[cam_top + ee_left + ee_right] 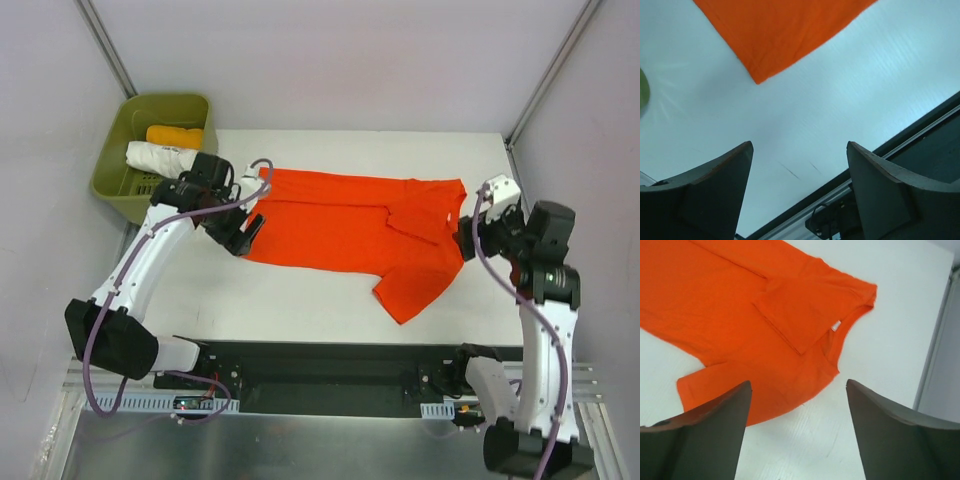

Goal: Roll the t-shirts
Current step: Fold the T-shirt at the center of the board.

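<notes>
Currently the orange t-shirt (350, 235) lies spread on the table (300, 300). The left hand (245, 233) by its hem and the right hand (466, 243) by its collar both gape, gripping nothing.

Left wrist view: t-shirt (785, 35) cropped at top, green bin (642, 92) a blurred sliver.

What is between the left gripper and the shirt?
Only bare table lies between the left gripper and the shirt, shown in the left wrist view.
</notes>
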Motion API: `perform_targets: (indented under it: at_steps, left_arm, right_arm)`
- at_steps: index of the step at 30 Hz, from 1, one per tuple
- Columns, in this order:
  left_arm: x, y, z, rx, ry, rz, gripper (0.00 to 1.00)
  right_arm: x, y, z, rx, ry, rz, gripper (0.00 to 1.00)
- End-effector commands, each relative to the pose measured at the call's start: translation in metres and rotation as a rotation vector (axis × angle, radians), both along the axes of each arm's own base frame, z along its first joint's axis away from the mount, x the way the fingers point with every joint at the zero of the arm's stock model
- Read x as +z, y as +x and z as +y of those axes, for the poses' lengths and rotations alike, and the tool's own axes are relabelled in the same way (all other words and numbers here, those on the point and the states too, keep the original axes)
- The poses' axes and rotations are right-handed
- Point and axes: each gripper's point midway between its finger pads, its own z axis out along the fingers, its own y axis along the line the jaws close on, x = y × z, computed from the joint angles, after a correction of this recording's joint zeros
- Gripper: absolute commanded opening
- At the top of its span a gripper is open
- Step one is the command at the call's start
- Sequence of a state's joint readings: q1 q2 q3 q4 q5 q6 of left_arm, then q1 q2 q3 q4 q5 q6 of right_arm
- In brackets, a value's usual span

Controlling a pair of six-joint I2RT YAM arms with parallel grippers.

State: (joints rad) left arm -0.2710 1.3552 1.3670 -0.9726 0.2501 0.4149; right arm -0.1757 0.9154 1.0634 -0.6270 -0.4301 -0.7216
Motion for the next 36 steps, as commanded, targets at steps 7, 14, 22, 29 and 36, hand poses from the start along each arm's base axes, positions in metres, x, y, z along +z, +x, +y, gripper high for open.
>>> perform_targets:
  at_steps: [7, 14, 22, 29, 36]
  left_arm:
    - [-0.099, -0.017, 0.043, -0.065, 0.272, 0.265, 0.60]
    - [-0.120, 0.034, 0.024, 0.056, 0.189, 0.347, 0.54]
    - [-0.140, 0.070, 0.031, 0.058, 0.220, 0.362, 0.47]
    - [-0.146, 0.075, 0.045, 0.104, 0.215, 0.436, 0.35]
    - [-0.142, 0.064, 0.034, 0.110, 0.142, 0.508, 0.36]
  right_arm:
    - [-0.013, -0.061, 0.091, 0.454, 0.007, 0.072, 0.71]
    - [-0.038, -0.056, 0.078, 0.399, -0.090, 0.237, 0.68]
    - [-0.043, -0.041, 0.072, 0.380, -0.127, 0.272, 0.67]
    - [-0.045, -0.021, 0.077, 0.376, -0.119, 0.248, 0.67]
    - [-0.052, -0.011, 0.077, 0.381, -0.131, 0.274, 0.67]
